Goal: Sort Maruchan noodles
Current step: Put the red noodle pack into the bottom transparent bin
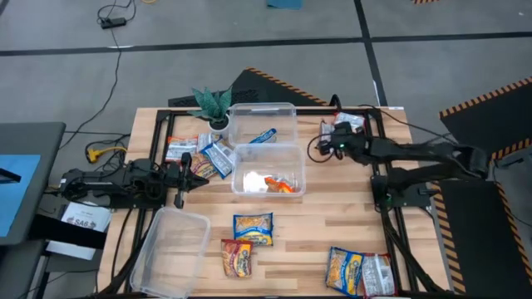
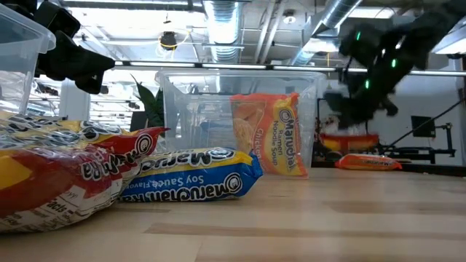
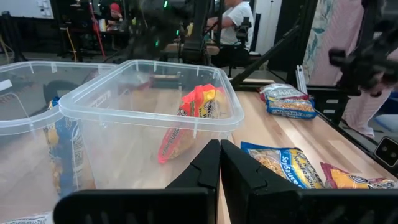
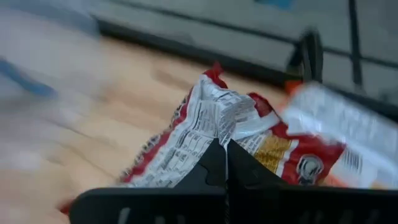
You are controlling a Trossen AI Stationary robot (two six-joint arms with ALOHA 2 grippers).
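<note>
We see the table (image 1: 332,224) with noodle packets scattered: some in the tubs (image 1: 268,170), some loose along the near edge. Right gripper (image 4: 225,149) at the far right corner, clamped on a red packet (image 4: 205,127). Left gripper (image 3: 220,155) closed, empty, beside the middle tub.

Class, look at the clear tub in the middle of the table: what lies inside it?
Inside the middle clear tub an orange-red Maruchan packet leans against the wall. A pale patch beside it is unclear; whatever lies under it is hidden.
</note>
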